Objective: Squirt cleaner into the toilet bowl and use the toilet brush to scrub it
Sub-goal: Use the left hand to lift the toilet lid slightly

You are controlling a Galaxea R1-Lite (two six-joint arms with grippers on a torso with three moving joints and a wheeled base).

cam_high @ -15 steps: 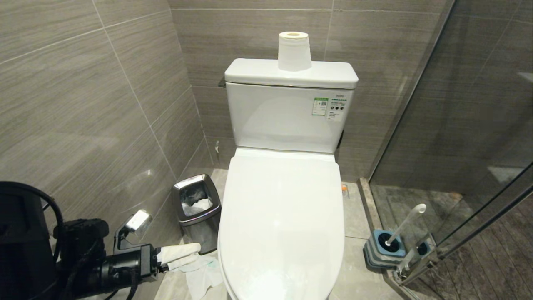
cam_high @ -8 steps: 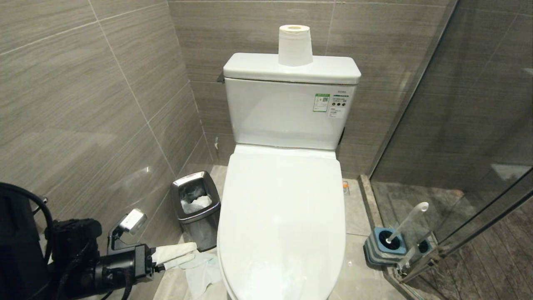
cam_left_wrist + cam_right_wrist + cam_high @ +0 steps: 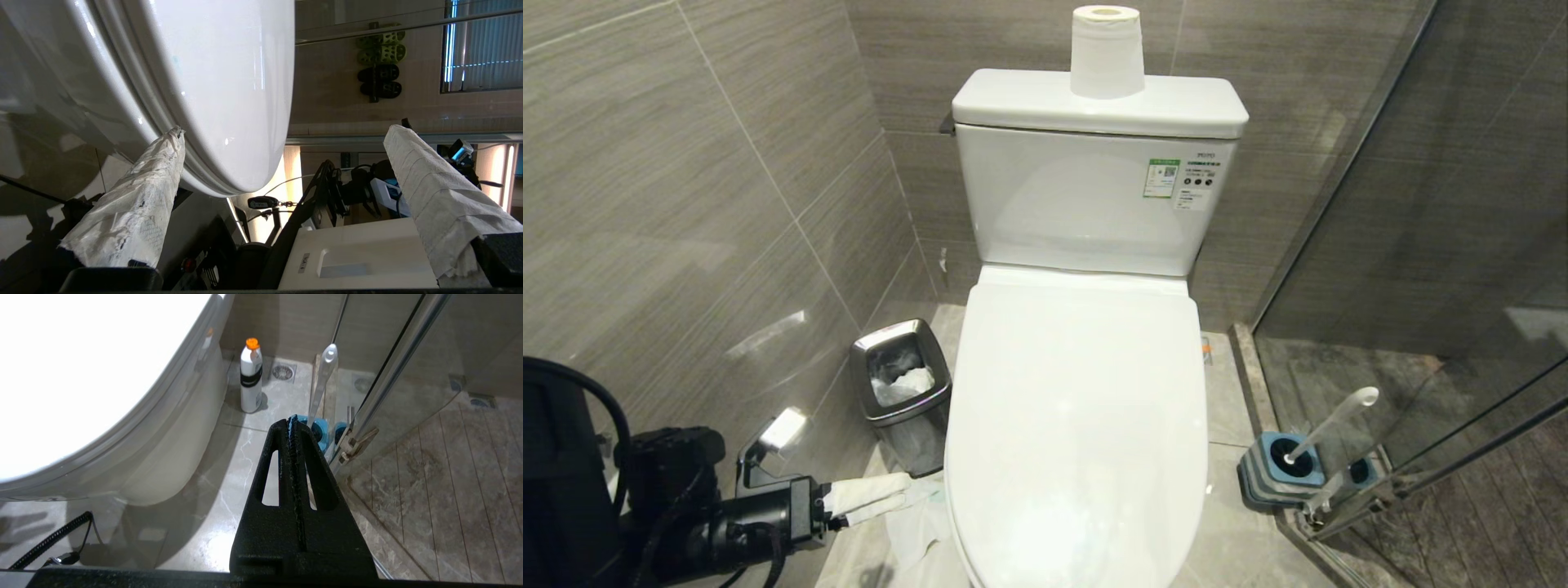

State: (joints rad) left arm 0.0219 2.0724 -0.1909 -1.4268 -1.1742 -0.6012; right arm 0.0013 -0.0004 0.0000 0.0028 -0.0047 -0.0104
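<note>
The toilet bowl (image 3: 1078, 425) stands against the tiled back wall with its white lid down over the seat, and a white paper roll (image 3: 1106, 51) sits upright on the cistern top. On the floor to its right, near the rear of the pedestal, the cleaner (image 3: 251, 375) stands upright (orange cap uppermost). Further forward on that side, by the glass shower partition (image 3: 1421, 245), the toilet brush (image 3: 1327, 429) leans in its blue-and-grey holder (image 3: 1278, 474). A small steel bin (image 3: 903, 392) holding crumpled paper sits on the floor at the bowl's left. The left gripper (image 3: 882, 494) hangs low beside the bowl's front left edge, its paper-wrapped fingers (image 3: 139, 204) spread wide and holding nothing, one tip right at the rim under the lid. The right gripper (image 3: 293, 420) is pressed closed, empty, above the floor near the brush holder.
</note>
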